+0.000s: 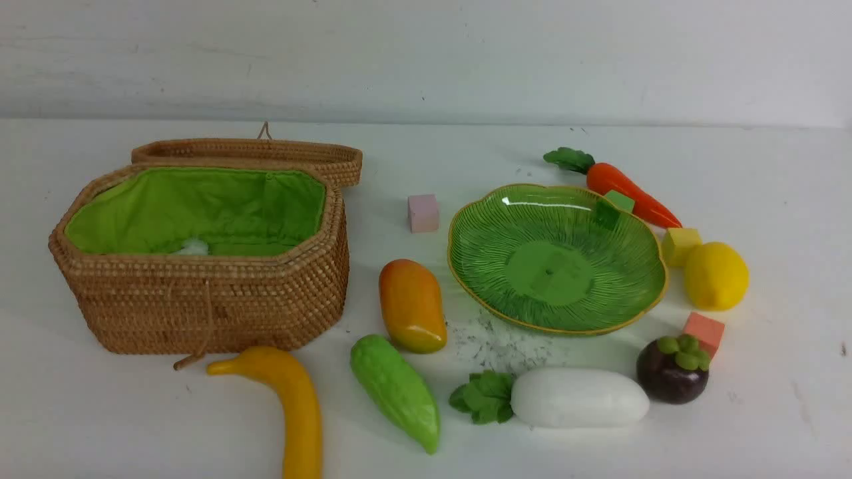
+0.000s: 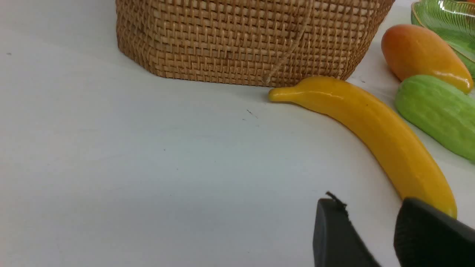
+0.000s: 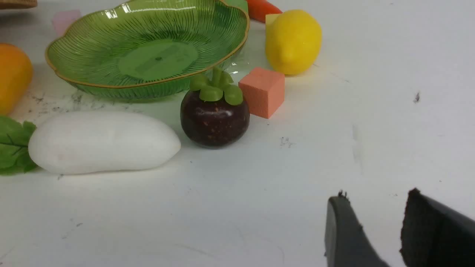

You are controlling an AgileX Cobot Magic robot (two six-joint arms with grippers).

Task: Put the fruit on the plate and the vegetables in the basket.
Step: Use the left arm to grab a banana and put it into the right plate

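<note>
The left end effector (image 2: 371,226) and right end effector (image 3: 374,222) hover low, jaws parted and empty.

We see a test room: a scuffed white table (image 1: 133,412), a bare white wall (image 1: 426,60), a toy carrot (image 1: 609,178), a pink block (image 1: 423,213).

Tan woven wicker basket (image 1: 200,299), lid open, stands at the table's (image 1: 765,412) left. Green ribbed leaf-shaped plate (image 1: 559,266) lies right of centre. Along the near edge lie yellow banana (image 1: 299,412), bumpy green gourd (image 1: 396,392), white radish (image 1: 579,398) and purple mangosteen (image 1: 671,376). Orange-yellow mango (image 1: 411,306) lies between basket and plate; orange carrot (image 1: 626,189) and yellow lemon (image 1: 715,276) lie beside the plate's right rim.
</note>
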